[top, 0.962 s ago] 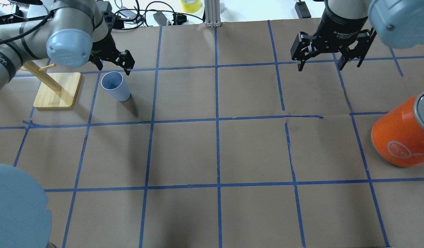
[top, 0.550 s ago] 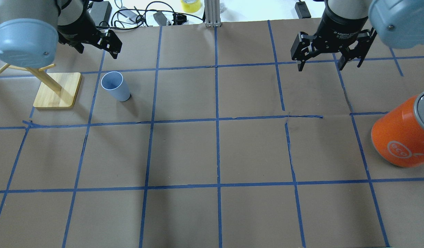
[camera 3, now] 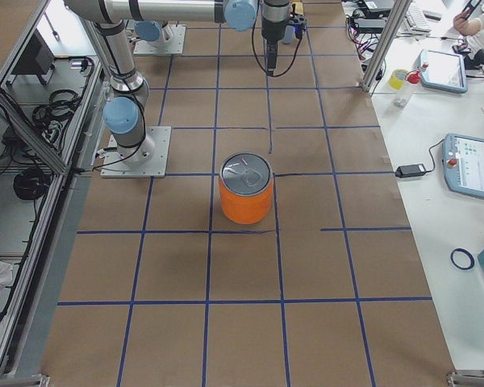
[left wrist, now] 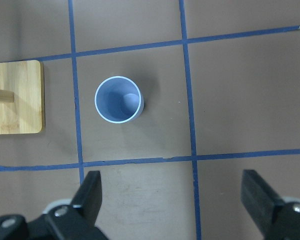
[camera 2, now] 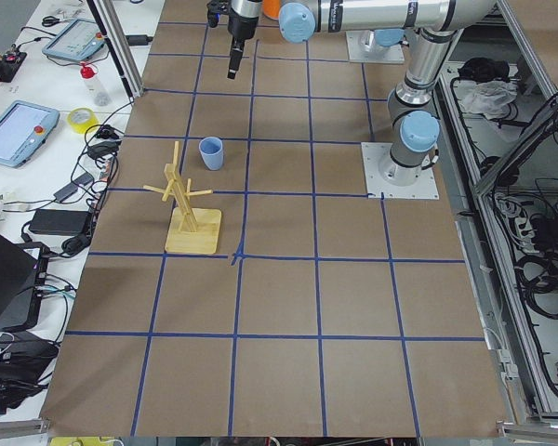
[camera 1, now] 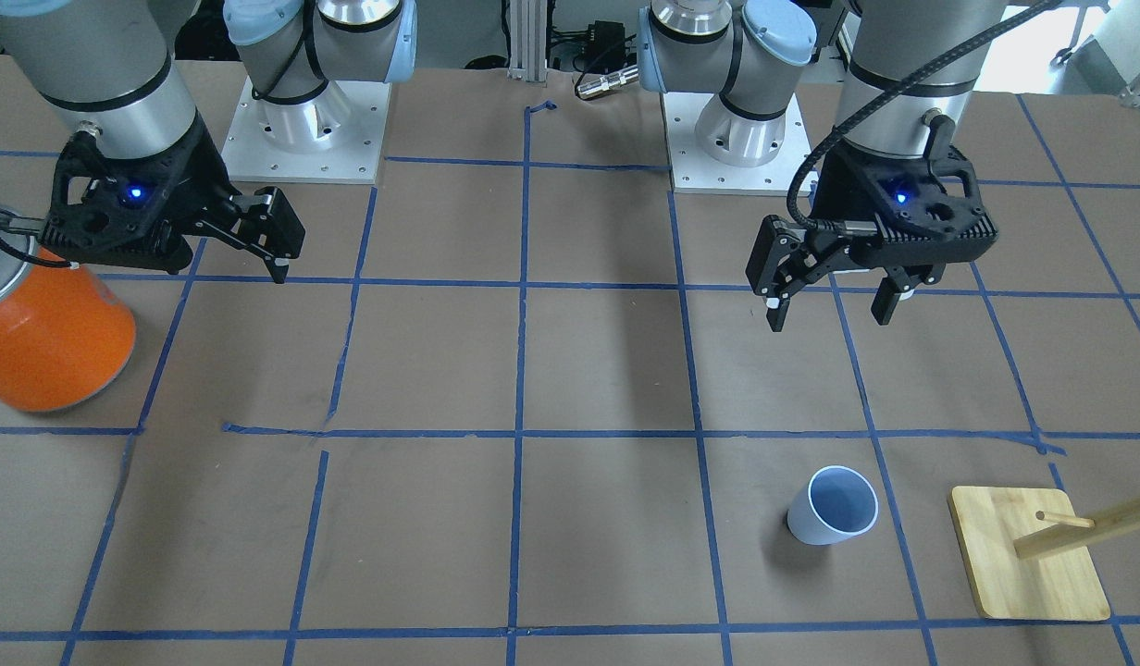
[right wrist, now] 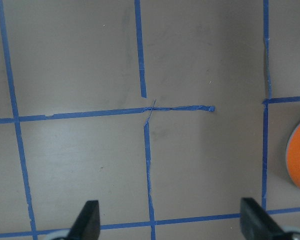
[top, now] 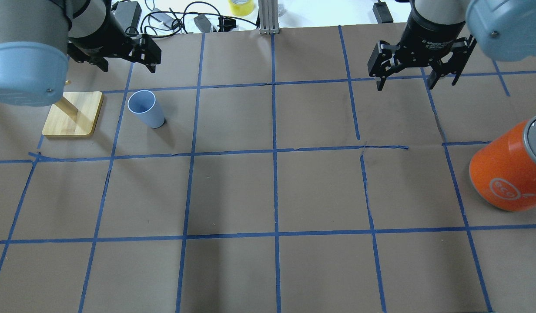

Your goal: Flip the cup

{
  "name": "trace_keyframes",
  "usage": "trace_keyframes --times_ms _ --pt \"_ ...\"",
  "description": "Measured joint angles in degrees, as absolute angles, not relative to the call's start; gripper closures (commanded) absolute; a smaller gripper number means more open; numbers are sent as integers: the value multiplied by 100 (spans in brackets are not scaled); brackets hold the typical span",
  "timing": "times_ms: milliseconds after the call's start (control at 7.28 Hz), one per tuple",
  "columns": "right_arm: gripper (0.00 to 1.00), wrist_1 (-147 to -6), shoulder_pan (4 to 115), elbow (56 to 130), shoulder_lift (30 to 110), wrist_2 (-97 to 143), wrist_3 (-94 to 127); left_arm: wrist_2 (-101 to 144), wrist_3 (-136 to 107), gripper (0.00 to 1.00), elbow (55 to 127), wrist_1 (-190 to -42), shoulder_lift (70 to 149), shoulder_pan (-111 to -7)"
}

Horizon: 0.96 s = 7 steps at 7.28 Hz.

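- While upright, the smooth tapered plastic cup (top: 145, 108) stands, seen from overhead, at 3 o'clock from the flat wooden base (top: 83, 114).
- Left gripper (left wrist: 174, 200), right gripper (right wrist: 170, 222): fingers spread, empty.

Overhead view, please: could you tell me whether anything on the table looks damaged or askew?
Yes. The blue tape grid is broken near the orange can: one strip stops short, and the lines meet crooked and wrinkled. The cup stands upright, mouth up, intact.
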<state>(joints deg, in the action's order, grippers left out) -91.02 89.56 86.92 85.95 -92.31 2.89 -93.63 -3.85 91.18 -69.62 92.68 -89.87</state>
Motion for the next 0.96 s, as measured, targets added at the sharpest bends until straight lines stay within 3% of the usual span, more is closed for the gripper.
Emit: trace_keyframes --times_ms 550,962 --pt "0 -9078 8955 8692 8605 -9230 281 -8946 -727 0 8585 -8573 9315 -8985" --pt "0 -9065 8954 8698 8613 -9230 281 -8968 -647 0 8732 -8993 9145 -9008"
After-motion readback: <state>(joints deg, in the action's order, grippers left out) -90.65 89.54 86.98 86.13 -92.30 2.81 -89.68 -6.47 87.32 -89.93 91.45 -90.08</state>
